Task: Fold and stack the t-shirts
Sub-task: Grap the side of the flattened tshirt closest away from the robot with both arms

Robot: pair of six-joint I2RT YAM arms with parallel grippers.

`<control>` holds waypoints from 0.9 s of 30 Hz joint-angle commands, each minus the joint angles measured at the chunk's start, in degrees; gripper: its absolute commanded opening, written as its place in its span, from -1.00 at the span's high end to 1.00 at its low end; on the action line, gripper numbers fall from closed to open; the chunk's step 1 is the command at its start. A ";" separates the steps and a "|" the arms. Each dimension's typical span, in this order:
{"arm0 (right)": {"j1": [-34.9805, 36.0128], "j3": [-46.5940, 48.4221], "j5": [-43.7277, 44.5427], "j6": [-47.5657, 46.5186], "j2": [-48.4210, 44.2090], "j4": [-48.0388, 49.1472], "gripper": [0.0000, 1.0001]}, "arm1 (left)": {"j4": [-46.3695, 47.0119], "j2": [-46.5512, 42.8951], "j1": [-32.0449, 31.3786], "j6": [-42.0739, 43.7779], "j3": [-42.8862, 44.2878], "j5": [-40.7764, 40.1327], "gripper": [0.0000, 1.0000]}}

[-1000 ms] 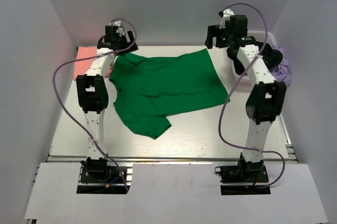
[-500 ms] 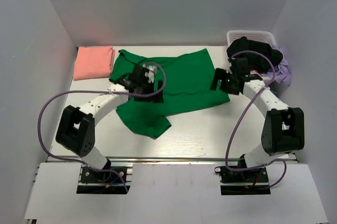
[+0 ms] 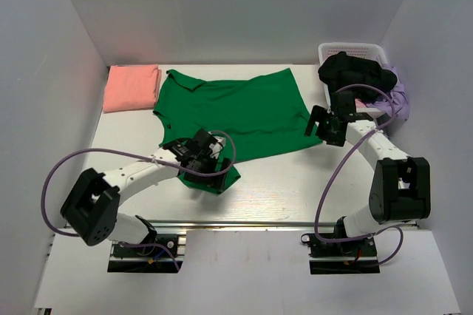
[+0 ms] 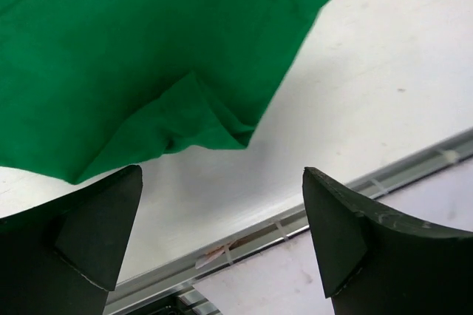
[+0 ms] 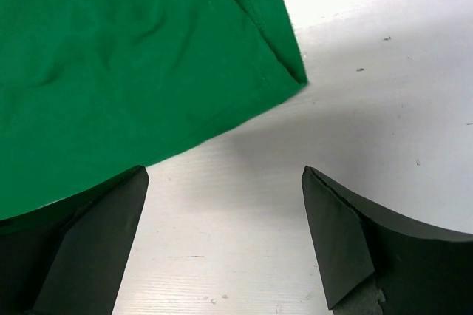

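A bright green t-shirt (image 3: 236,112) lies spread on the white table, collar at the far left, one sleeve reaching toward the near edge. A salmon-pink shirt (image 3: 131,87) lies folded at the far left corner. My left gripper (image 3: 214,176) is open and empty, low over the near sleeve; the left wrist view shows the sleeve's folded corner (image 4: 192,119) just ahead of the jaws. My right gripper (image 3: 319,127) is open and empty beside the shirt's right corner, which shows in the right wrist view (image 5: 273,63).
A white basket (image 3: 353,52) with dark and lilac clothes stands at the far right. White walls close in three sides. A metal rail (image 4: 310,211) runs along the table's near edge.
My left arm swung from the far collar down to the near sleeve. My right arm dropped from the far right and settled at the shirt's right corner. The shirt has not moved.
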 commanded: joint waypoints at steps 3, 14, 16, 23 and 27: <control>-0.92 -1.24 1.91 0.15 -1.89 1.15 -0.81 | -1.68 3.25 -2.18 -2.17 2.33 -8.23 -0.89; -2.76 -2.65 2.26 0.41 0.57 2.82 -0.81 | -1.08 6.77 -3.24 -2.36 3.21 -11.70 0.25; -3.11 -2.82 2.17 0.76 1.01 3.09 -0.81 | 1.02 6.78 -3.24 -1.21 3.21 -10.20 0.56; -4.00 -1.60 0.33 2.70 5.67 6.68 -0.70 | 2.54 4.33 -3.24 -0.15 2.07 -8.08 1.00; -4.00 -0.46 -0.99 3.57 8.57 9.23 -0.54 | 1.22 -1.03 -3.24 -0.15 0.76 -8.08 1.00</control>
